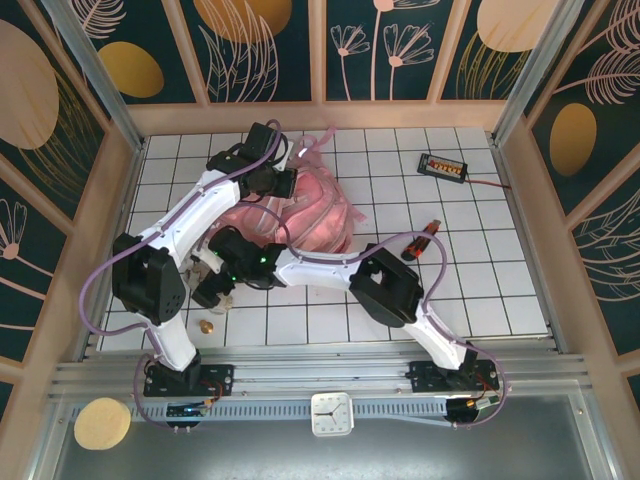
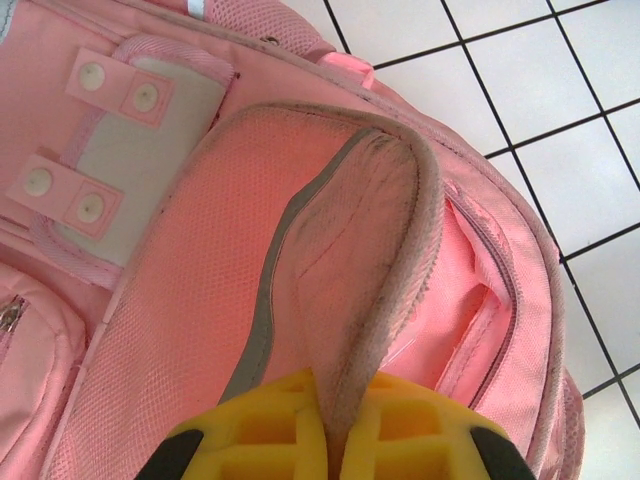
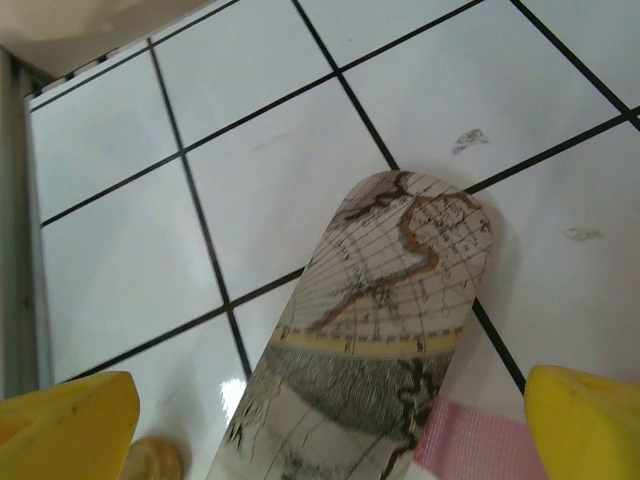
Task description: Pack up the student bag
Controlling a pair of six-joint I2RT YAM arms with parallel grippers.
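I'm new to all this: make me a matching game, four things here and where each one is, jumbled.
1 student bag
2 map-printed item
3 clock
4 black device with orange dots

A on the near metal edge between the arm bases
B flap pinched in the shut left jaws
C far right tiles, cable attached
D flat on tiles between the open right jaws

Pairs: 1-B, 2-D, 3-A, 4-C

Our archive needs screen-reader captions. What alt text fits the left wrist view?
The left gripper pinches a padded, grey-edged flap of the pink student bag, which has snap tabs at upper left. White tiled table shows at right.
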